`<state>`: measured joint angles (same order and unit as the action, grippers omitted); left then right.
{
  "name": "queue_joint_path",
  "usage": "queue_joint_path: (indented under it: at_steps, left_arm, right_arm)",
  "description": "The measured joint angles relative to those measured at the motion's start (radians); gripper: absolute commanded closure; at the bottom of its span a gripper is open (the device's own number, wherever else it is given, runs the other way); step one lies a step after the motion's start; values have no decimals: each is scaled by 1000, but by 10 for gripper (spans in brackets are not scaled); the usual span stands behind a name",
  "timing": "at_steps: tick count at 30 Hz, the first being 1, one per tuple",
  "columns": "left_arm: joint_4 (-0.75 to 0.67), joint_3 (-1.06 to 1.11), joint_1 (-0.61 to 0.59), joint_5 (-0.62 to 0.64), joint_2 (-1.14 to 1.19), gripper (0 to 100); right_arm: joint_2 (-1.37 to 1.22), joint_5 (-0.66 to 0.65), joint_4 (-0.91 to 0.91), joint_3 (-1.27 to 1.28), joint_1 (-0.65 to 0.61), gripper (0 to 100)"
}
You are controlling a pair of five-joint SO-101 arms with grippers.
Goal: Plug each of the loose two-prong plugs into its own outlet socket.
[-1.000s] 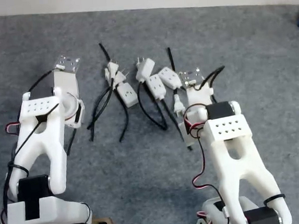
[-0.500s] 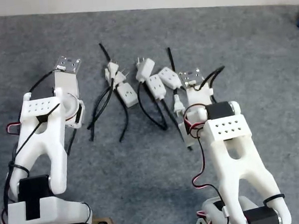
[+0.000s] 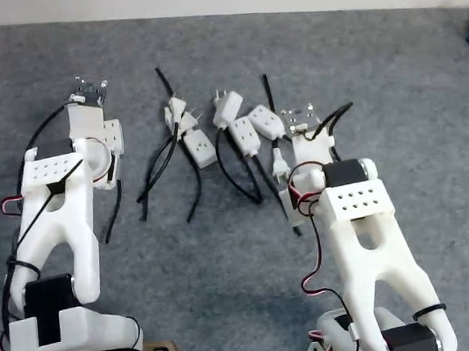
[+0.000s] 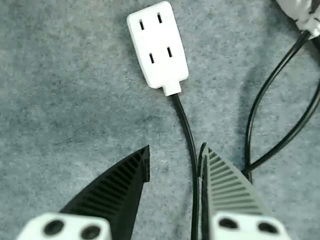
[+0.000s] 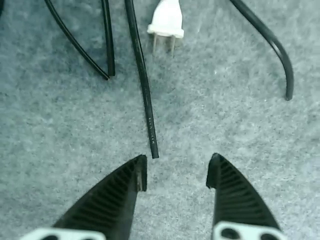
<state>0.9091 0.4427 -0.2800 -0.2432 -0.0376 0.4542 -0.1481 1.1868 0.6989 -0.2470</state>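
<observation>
The left hand (image 4: 174,149) stands partly open and holds nothing, its two fingers (image 4: 120,185) black, ribbed and wedge-shaped. A thin black cord (image 4: 186,125) runs down into the gap close along the inner edge of one finger; whether it touches cannot be told. The cord comes out of a white outlet socket (image 4: 157,45), a smooth rounded oblong block with two pairs of narrow slots facing up, lying flat on the desk (image 4: 60,100) ahead of the fingertips and apart from them. The desk has a grey, fuzzy, felt-like surface. The right hand (image 5: 178,158) is open about as wide and also empty; the cut end of a straight black cable (image 5: 145,90) stops just beside one fingertip. Farther ahead lies a white two-prong plug (image 5: 166,20) with a tapered body, its metal prongs pointing back toward the hand. From above, a cluster of white plugs and sockets (image 3: 202,148) lies among looping black cords between the two arms
</observation>
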Motion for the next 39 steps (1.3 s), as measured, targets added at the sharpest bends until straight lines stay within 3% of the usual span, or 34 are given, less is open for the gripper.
queue_joint_path:
  at_steps: [3, 9, 20, 24, 31, 39]
  left_arm:
    - [41, 0, 0, 0, 0, 821]
    - [104, 91, -3, -49, -176, 821]
    - [-192, 675, -5, -227, -761, 821]
    - [-210, 767, -21, -229, -921, 821]
    - [-215, 872, -49, -229, -1142, 821]
    - [-218, 1014, -49, -229, -1300, 821]
  right_arm:
    - [0, 0, 44, 0, 2, 801]
    - [184, 0, 160, -48, 2, 923]
    - [638, -106, -8, 338, 2, 928]
    - [743, -109, -11, 347, 9, 928]
    - [881, -114, 9, 347, 176, 928]
    - [968, -114, 9, 394, 192, 928]
